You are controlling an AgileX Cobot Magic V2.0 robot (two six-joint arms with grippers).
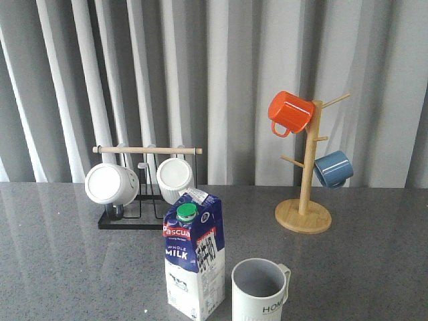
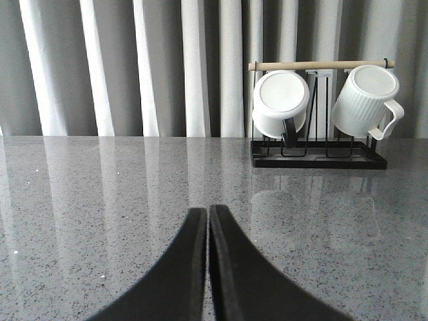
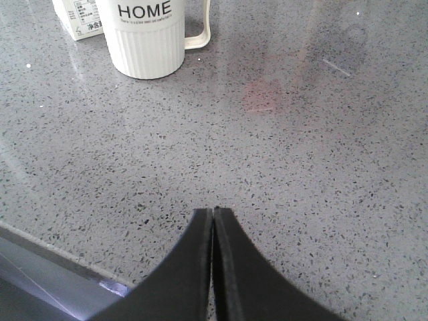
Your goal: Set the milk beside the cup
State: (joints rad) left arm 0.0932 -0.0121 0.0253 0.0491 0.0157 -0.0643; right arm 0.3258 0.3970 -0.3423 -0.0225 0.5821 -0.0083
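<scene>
Beyond the right fingers [image 3: 212,221], cup [image 3: 146,40], milk [image 3: 79,17].

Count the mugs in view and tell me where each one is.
5: two white mugs on the black rack, an orange mug and a blue mug on the wooden tree, and the HOME cup beside the milk.

The cup [image 1: 260,291] loses its base to the front view's near edge. In the right wrist view, only a corner of the milk [image 3: 79,17] shows.
</scene>
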